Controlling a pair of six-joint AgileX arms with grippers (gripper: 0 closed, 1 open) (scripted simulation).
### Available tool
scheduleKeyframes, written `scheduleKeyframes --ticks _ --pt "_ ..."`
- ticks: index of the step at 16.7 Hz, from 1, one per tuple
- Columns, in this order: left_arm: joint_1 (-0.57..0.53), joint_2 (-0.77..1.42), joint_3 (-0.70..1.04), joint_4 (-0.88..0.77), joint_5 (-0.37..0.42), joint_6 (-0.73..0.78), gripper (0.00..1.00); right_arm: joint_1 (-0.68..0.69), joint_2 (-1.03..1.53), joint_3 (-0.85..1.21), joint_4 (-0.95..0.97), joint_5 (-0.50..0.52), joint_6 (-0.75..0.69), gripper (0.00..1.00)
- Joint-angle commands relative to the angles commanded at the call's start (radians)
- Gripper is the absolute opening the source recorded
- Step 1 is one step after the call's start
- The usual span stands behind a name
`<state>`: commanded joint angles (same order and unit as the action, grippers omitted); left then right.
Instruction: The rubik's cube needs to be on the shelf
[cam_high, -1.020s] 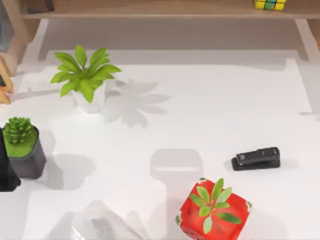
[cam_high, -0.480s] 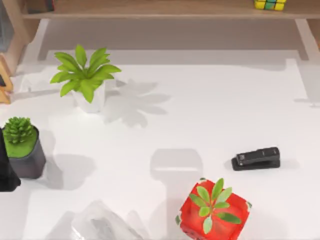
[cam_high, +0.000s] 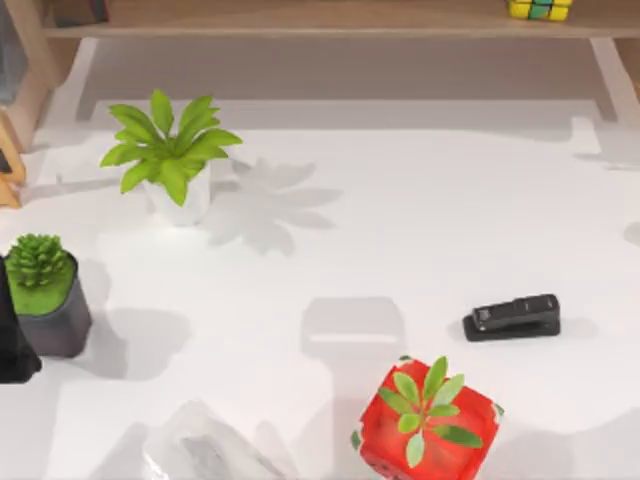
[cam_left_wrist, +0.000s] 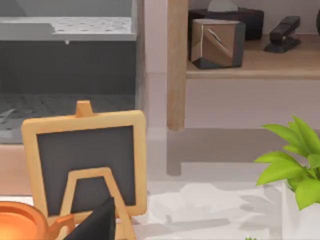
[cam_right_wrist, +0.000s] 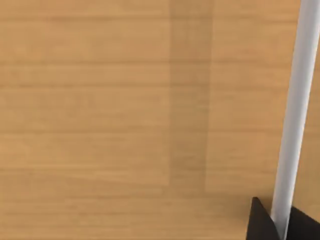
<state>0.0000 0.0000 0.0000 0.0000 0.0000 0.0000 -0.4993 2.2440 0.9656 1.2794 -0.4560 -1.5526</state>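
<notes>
Left gripper (cam_left_wrist: 95, 225): parked at the table's left edge, facing a small chalkboard easel (cam_left_wrist: 85, 165). Spread or pressed together? Cannot tell.
Left side: succulent in a dark pot (cam_high: 45, 295), then a leafy plant in a white pot (cam_high: 172, 160) farther back.
Middle: red cube-shaped planter (cam_high: 425, 420) at the near edge, black stapler (cam_high: 512, 317) just to its right.
Rubik's cube (cam_high: 540, 9): already up on the shelf (cam_high: 300, 20), at its right end, yellow and green tiles showing.
Right gripper (cam_right_wrist: 282, 225): over light-brown wood, dark tips closed on a thin grey rod.
Handling: I'd judge the cube light, rigid and a bit slick. Squeeze two opposite flat faces at mid-height, never the corners, since the layers may twist.
Change: cube, plants and stapler haven't budged. Only the faint shadows at the table's right edge have shifted, with a fresh one near the front right corner. My read is that the right arm is on the move.
</notes>
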Motion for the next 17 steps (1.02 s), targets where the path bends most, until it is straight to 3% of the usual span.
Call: scheduleKeyframes --ticks 6,12,17 --pt "0.000 0.000 0.000 0.000 0.000 0.000 1.00 0.007 0.013 0.023 -0.020 0.006 0.001 0.00" --pt "0.000 0.000 0.000 0.000 0.000 0.000 1.00 0.053 0.110 0.252 -0.137 0.057 -0.001 0.00" --pt "0.000 0.000 0.000 0.000 0.000 0.000 1.00 0.065 0.128 0.289 -0.166 0.069 0.002 0.00"
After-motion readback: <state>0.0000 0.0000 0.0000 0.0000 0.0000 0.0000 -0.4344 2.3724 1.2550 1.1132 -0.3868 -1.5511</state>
